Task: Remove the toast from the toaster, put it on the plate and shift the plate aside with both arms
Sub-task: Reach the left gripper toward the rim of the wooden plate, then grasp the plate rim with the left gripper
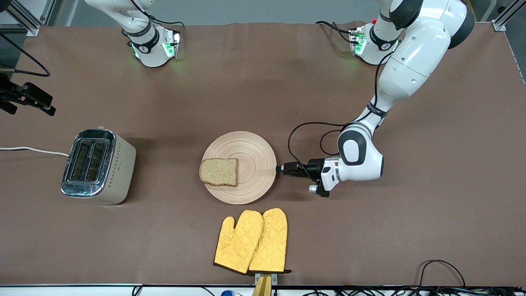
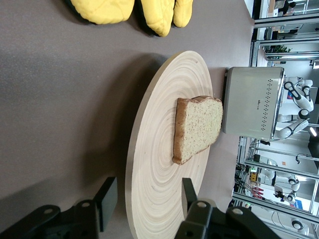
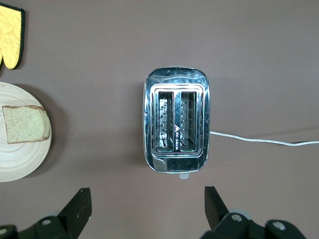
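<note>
Toast [image 1: 218, 172] is already on the plate [image 1: 254, 154], so I'm onto the move-aside step: my left pincer [image 2: 147, 199] sits half-open straddling the plate's rim, right pincer [image 3: 148, 209] hangs wide over the toaster [image 3: 176, 124], next I need a firm pinch.

Left arm reaches low across the table, its left gripper [image 2: 144, 201] level, fingers spread apart. Right arm waits raised, right gripper [image 3: 147, 209] pointing down, fingers wide.
</note>
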